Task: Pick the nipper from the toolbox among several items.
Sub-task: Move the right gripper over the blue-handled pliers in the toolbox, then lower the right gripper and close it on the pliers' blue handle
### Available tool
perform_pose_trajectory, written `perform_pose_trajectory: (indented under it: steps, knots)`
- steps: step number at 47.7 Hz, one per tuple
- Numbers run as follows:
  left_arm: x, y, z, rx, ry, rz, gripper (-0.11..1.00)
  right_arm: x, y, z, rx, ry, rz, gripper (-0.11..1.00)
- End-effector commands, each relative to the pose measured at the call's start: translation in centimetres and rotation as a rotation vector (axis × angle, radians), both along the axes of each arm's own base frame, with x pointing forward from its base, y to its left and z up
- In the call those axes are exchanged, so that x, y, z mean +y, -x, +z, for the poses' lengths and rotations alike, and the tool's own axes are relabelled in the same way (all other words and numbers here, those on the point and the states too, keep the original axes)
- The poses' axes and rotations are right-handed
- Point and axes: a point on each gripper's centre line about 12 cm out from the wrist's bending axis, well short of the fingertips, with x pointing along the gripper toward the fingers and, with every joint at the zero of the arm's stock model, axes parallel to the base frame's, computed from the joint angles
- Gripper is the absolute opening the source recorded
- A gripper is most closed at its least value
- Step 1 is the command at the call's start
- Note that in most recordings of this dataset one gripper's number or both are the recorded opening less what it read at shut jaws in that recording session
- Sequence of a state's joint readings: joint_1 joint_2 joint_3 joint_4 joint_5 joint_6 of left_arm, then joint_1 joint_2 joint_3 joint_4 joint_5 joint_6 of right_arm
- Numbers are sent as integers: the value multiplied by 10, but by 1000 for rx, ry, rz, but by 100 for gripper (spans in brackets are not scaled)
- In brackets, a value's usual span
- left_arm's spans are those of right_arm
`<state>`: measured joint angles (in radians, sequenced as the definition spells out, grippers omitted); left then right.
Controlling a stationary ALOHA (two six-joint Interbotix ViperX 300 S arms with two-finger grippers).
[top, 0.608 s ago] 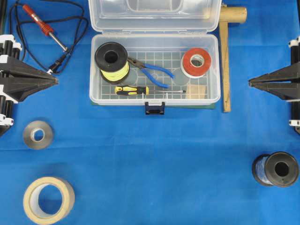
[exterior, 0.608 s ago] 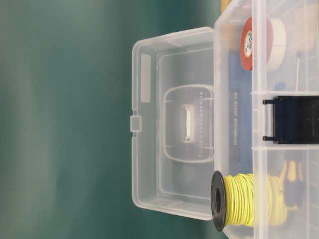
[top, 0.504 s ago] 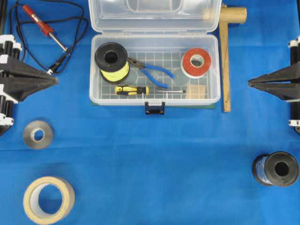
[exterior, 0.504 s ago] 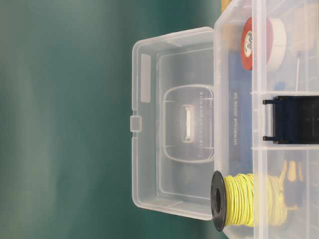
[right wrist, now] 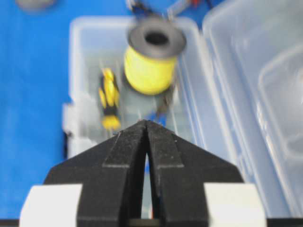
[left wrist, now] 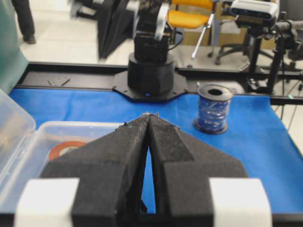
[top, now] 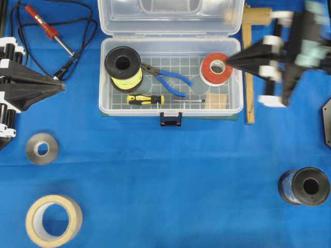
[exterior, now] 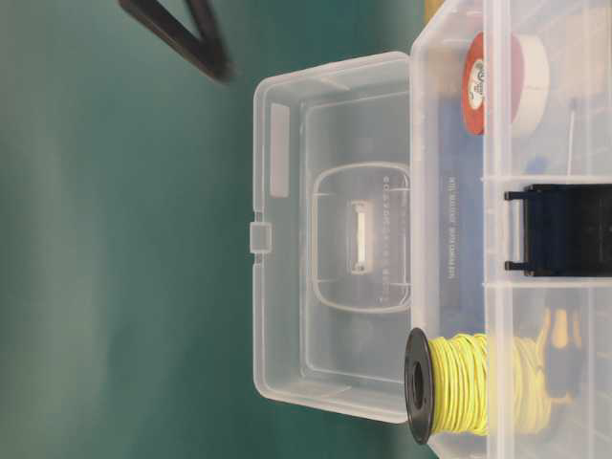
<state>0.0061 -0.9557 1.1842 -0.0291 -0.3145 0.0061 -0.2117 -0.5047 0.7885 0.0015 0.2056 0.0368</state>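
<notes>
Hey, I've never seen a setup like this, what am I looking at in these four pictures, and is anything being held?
This is a robot with two arms, each ending in a two-fingered hand. One picture looks straight down on a blue table. One sits at table level, turned sideways. Two come from cameras on the wrists.

The left hand is parked at the table's left edge, shut. The right hand, also shut, reaches over the right end of the toolbox, blurred. Neither holds anything.

In the open clear toolbox lie the nipper with blue handles, a spool of yellow wire, a red tape roll and a screwdriver. Outside it lie a soldering iron, two tape rolls and a blue wire spool.
</notes>
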Motion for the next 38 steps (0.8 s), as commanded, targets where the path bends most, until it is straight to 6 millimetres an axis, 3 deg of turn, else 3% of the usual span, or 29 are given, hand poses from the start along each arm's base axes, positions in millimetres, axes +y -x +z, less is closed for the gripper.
perform_pose_trajectory:
  steps: [1,13,23,31,38]
  knots:
    - [1,-3,8,-23,3,4,0,-13,-24,1,63,-6,-21,6]
    - [1,-5,5,-9,7,3,0,-38,-83,-34,350,-6,-17,76]
    - [1,-7,2,-2,9,4,0,-53,-118,-76,481,-15,-8,70]
    - [1,-9,0,9,10,4,0,-57,-132,-115,558,-32,-1,71]
    - [1,-10,-3,20,12,4,0,-60,-137,-137,569,-40,-2,70]
